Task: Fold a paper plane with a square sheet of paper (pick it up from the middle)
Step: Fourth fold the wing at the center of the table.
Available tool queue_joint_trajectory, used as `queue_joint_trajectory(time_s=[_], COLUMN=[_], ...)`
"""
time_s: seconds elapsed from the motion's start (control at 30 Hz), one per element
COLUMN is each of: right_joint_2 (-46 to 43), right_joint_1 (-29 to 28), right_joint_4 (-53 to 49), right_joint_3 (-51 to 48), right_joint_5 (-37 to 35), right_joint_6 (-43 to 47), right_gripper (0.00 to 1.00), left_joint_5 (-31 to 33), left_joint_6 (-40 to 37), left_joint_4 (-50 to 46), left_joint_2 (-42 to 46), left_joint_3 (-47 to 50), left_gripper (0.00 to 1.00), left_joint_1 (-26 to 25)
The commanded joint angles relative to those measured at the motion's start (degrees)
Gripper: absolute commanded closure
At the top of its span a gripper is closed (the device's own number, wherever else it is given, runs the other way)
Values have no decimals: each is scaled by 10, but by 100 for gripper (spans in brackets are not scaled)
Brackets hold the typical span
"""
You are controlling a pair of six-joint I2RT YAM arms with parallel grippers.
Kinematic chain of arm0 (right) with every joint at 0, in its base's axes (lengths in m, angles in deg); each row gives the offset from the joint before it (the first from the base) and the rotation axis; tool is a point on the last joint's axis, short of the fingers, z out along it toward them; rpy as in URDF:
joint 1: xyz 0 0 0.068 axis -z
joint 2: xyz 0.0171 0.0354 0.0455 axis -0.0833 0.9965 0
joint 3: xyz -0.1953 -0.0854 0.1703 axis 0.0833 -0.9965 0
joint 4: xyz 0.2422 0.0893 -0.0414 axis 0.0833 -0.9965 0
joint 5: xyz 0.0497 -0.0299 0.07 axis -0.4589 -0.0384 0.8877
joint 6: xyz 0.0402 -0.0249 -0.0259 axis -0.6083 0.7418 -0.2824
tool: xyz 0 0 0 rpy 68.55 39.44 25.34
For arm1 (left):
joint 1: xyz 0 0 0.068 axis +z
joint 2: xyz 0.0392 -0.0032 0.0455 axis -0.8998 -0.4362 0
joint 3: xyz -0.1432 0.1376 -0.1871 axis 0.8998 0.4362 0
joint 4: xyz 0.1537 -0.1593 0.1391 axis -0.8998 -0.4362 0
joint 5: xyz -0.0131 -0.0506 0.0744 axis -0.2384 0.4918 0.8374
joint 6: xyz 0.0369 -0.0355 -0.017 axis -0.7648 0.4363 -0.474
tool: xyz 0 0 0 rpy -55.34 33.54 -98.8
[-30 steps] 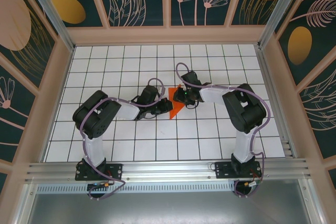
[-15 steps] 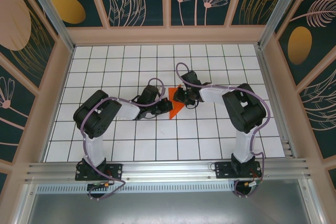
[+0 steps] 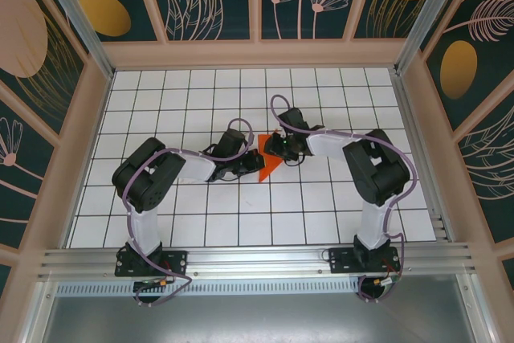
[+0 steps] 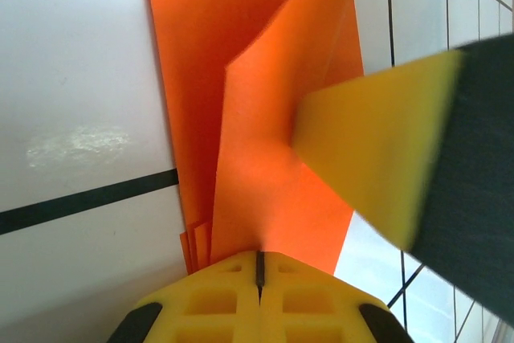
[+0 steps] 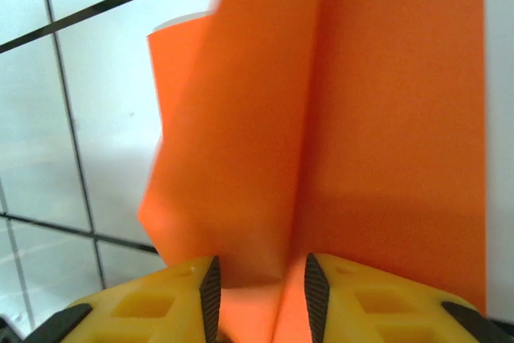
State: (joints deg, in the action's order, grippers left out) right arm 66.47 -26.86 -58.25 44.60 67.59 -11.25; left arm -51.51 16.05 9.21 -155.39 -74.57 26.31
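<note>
The orange sheet of paper (image 3: 269, 161) lies mid-table, folded into a layered, pointed paper plane shape. My left gripper (image 3: 254, 163) is at its left edge, and its jaws (image 4: 259, 259) are shut on a raised flap of the paper (image 4: 257, 134), with several layer edges showing beside them. My right gripper (image 3: 278, 149) comes in from the right. Its jaws (image 5: 257, 277) stand apart, astride an upright fold of the paper (image 5: 241, 142), and neither pad presses on it. One yellow right fingertip (image 4: 377, 158) rests against the flap in the left wrist view.
White grid-tiled table (image 3: 177, 110) inside a walled booth with dark floral panels (image 3: 96, 14). An aluminium rail (image 3: 257, 261) runs along the near edge at the arm bases. Both arms reach inward and meet over the table's middle.
My right gripper's jaws have parted around the paper fold. The left gripper has stayed clamped, and the paper and both arms have barely shifted.
</note>
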Motion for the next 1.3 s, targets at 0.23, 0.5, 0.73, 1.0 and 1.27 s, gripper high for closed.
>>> queue_joint_trajectory(time_s=[0.23,0.5,0.73,1.0,1.27], right_joint_2=[-84,-49,-15,17,40], right_joint_1=[22,17,15,16,33], right_joint_4=[65,124,129,125,105], right_joint_3=[-64,-99,-88,-73,-44], right_joint_5=[97,138,151,139,111], right_joint_6=[31,40,45,51,71], right_gripper=[73,89,91,92,92], left_joint_5=[67,68,69,70,68], left_joint_6=[-30,-25,-22,-16,-26], left_joint_4=[-100,-105,-108,-115,-126], left_joint_2=[-33,-34,-34,-34,-32], left_joint_3=[11,11,11,11,21], left_gripper=[100,100,100,100,100], left_joint_1=[4,4,5,5,4])
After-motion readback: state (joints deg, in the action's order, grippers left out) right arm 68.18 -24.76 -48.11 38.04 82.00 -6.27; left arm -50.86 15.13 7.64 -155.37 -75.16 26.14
